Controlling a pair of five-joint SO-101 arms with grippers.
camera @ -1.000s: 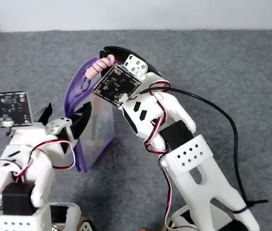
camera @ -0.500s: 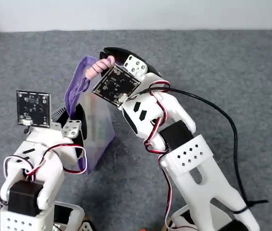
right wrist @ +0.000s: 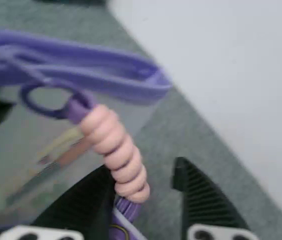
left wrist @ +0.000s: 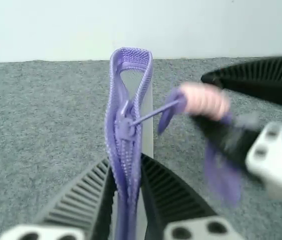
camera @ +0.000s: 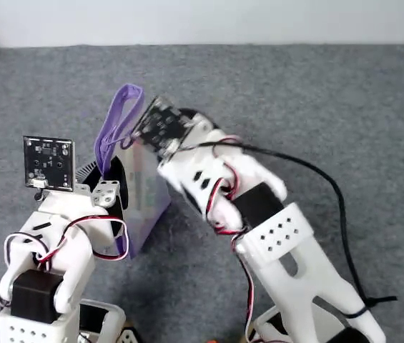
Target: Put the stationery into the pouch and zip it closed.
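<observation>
Left gripper (left wrist: 127, 166) clamped the upright pouch (camera: 144, 204), its length running away from it. Right gripper (right wrist: 143, 172), jaws apart beside the pull (right wrist: 116, 150), had slid nearer.

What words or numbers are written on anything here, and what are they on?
None can be read.
On the pouch: no writing shows.
On the stationery inside it: too blurred to read.
On the circuit board on the left arm: tiny marks, too small to read.
On the circuit board on the right arm: too blurred to read.
</observation>
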